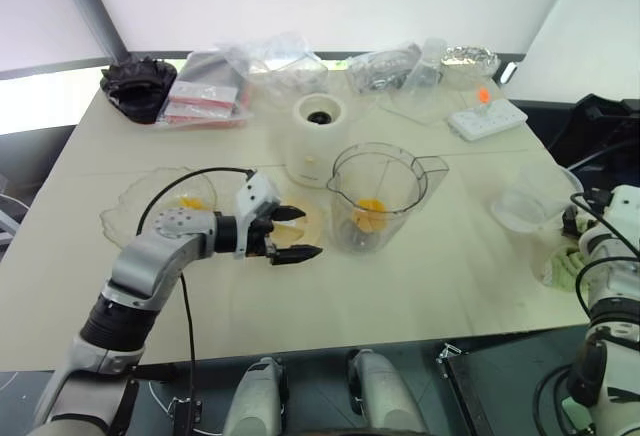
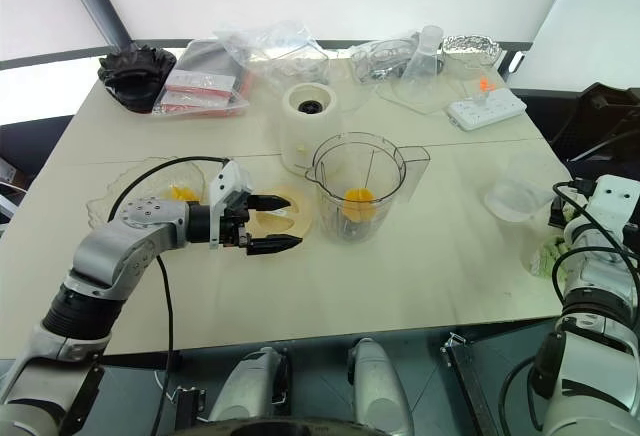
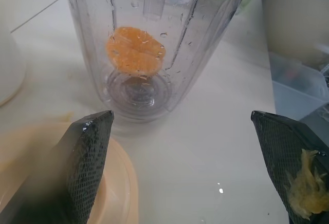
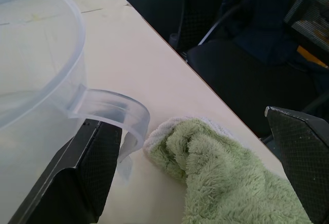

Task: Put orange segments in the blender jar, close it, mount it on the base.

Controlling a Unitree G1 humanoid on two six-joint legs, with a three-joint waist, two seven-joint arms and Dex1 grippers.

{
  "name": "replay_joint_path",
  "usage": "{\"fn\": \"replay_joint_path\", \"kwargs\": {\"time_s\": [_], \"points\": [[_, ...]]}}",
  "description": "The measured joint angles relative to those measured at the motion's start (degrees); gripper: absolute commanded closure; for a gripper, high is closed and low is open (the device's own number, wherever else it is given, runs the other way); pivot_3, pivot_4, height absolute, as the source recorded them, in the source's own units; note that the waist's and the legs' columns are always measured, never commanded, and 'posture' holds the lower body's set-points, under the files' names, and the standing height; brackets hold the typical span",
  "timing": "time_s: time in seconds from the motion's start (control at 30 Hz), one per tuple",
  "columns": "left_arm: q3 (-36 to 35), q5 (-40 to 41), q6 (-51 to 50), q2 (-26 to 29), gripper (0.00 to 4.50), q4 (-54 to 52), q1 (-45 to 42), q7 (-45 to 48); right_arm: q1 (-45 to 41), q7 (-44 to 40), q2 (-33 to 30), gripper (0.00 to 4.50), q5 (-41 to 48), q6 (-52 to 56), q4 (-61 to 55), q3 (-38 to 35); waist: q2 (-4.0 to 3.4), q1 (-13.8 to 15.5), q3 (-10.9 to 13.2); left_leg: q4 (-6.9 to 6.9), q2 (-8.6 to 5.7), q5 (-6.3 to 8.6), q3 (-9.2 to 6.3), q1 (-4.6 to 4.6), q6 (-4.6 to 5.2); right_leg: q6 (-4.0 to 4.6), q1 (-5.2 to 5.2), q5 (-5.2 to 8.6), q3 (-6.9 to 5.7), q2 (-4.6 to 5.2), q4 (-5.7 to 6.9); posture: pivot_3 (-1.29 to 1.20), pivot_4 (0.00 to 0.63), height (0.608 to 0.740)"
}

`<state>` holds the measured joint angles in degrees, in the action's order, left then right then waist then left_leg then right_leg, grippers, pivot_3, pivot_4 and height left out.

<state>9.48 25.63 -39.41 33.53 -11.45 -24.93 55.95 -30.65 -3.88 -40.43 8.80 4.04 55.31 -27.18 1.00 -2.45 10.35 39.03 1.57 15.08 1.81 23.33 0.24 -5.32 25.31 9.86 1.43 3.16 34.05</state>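
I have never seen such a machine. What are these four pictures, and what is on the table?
It is a humanoid robot with two arms. Two pictures come from its head, looking down; two come from cameras on its wrists. On the table stand a clear blender jar with orange segments inside, and behind it the cream base. The left end effector is open beside the jar and holds nothing. The right end effector, also open, is near a green cloth.

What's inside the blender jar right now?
The blender jar holds orange segments resting just above the dark blade; the space beneath the fruit is visible and empty.
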Motion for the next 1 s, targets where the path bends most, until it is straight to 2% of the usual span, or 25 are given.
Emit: {"fn": "replay_joint_path", "kwargs": {"time_s": [0.1,0.23,0.63,0.67,0.73,1.0], "points": [[0.0,-0.06,0.18,0.0,0.0,0.01,-0.01,0.0,-0.36,0.0,0.01,1.3,-0.01,-0.17,0.73,0.47,0.0,0.03,0.0,0.0,-0.01,0.0,0.0,0.0,0.0,0.0,0.0,0.0,0.0,0.0,0.0,0.0,0.15,0.74],[0.03,-0.16,0.56,0.0,0.0,0.05,-0.04,0.07,-0.4,-0.33,0.03,3.37,-0.02,-0.59,1.1,1.53,0.0,0.05,0.0,-0.01,-0.01,0.0,-0.01,0.01,0.0,0.01,0.0,0.0,0.0,0.0,-0.01,0.0,0.15,0.74],[0.35,-0.27,1.34,0.03,0.0,0.11,-0.13,0.16,0.14,-1.03,0.16,3.37,0.95,-0.8,0.53,1.87,0.0,-0.09,0.0,-0.01,-0.01,0.0,-0.01,0.0,0.0,-0.02,-0.01,0.01,0.02,0.0,-0.01,0.0,0.15,0.74],[0.35,-0.3,1.37,0.03,0.0,0.11,-0.13,0.15,0.22,-1.04,0.19,3.94,0.99,-0.81,0.46,1.87,0.0,-0.09,0.0,-0.01,-0.01,0.0,-0.01,0.0,0.0,-0.02,-0.01,0.01,0.02,0.0,-0.01,0.0,0.15,0.74],[0.36,-0.4,1.38,0.02,0.0,0.12,-0.13,0.12,0.27,-1.21,0.46,4.45,1.68,-1.54,-0.38,1.65,0.0,-0.09,0.0,-0.01,-0.01,0.0,-0.01,-0.01,0.0,-0.02,-0.01,0.01,0.02,0.0,-0.01,0.0,0.15,0.74],[0.46,-0.41,1.44,0.09,0.0,0.12,-0.25,0.19,1.19,-1.88,0.7,4.45,2.3,-1.92,-4.14,2.0,0.05,0.29,0.0,0.0,-0.06,0.0,-0.19,-0.03,0.0,-0.04,-0.3,0.03,0.01,-0.03,-0.29,0.0,0.15,0.74]]}}
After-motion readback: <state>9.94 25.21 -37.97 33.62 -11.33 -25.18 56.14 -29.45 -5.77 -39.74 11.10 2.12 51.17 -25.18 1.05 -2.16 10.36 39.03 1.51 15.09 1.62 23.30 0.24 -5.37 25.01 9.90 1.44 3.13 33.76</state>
